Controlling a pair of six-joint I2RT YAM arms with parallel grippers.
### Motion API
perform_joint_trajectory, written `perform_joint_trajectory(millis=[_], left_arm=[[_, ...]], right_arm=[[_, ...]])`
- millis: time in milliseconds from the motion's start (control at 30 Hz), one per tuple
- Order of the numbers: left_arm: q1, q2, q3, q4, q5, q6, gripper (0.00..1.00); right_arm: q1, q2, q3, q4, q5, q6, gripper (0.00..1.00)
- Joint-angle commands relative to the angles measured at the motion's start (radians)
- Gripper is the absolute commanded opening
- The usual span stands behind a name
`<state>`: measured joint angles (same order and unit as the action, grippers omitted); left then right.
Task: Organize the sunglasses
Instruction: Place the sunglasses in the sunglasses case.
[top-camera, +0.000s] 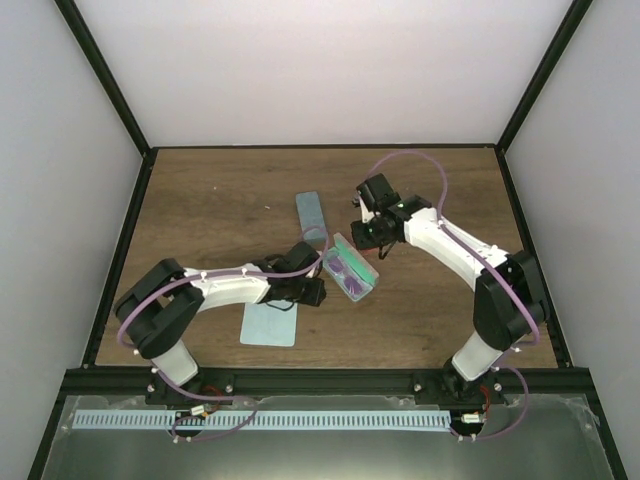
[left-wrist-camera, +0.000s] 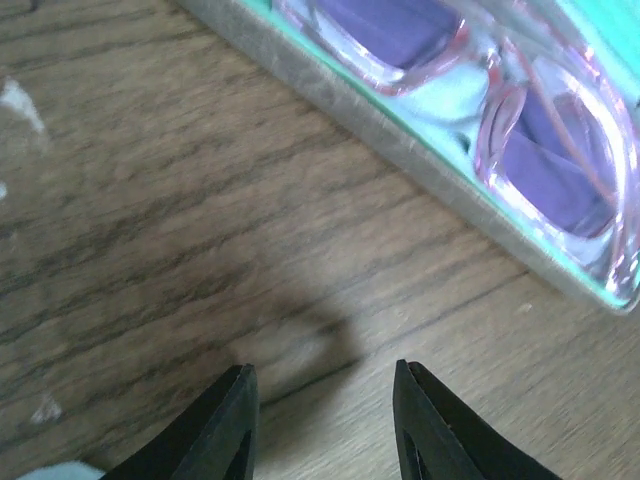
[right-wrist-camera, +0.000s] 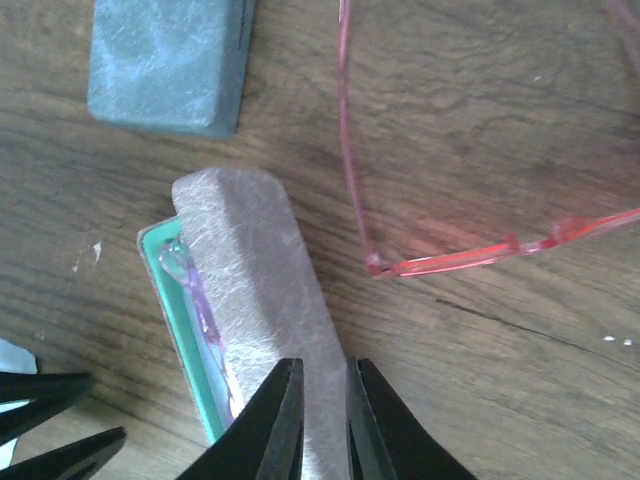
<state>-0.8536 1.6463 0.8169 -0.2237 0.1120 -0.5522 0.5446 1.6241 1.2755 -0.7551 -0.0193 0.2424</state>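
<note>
A translucent pink pair of sunglasses (left-wrist-camera: 548, 160) with purple lenses lies inside an open green-lined case (top-camera: 352, 266). My left gripper (left-wrist-camera: 322, 368) hangs open over bare wood just short of that case, nothing between its fingers. The case's grey felt lid (right-wrist-camera: 255, 280) stands half raised. My right gripper (right-wrist-camera: 325, 362) sits at the lid's edge with its jaws drawn to a narrow slit. Whether they pinch the lid I cannot tell. The red-orange sunglasses (right-wrist-camera: 480, 252) lie unfolded on the table right of the lid, mostly hidden under the right arm in the top view.
A closed blue-grey case (top-camera: 312, 214) lies beyond the open one. A pale teal cloth (top-camera: 270, 323) lies flat near the left arm, its corner showing in the left wrist view. Dark frame rails border the table.
</note>
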Motion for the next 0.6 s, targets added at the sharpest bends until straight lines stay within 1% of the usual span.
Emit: perform_joint_trajectory(millis=[0, 67, 167, 467, 567], left_arm=[[-0.002, 0.066, 0.060, 0.001, -0.024, -0.086, 0.39], [-0.002, 0.092, 0.077, -0.002, -0.023, -0.100, 0.39], [-0.001, 0.116, 0.091, 0.003, -0.018, -0.110, 0.39], [-0.001, 0.117, 0.088, -0.011, -0.029, -0.111, 0.40], [-0.002, 0.116, 0.087, -0.009, -0.027, -0.114, 0.40]], right_arm=[[0.006, -0.012, -0.030, 0.030, -0.064, -0.013, 0.12], [0.008, -0.014, -0.051, 0.040, -0.100, -0.009, 0.09], [0.007, -0.019, -0.085, 0.060, -0.134, 0.004, 0.09], [0.008, -0.026, -0.163, 0.096, -0.154, 0.011, 0.08], [0.007, -0.025, -0.179, 0.105, -0.182, 0.014, 0.09]])
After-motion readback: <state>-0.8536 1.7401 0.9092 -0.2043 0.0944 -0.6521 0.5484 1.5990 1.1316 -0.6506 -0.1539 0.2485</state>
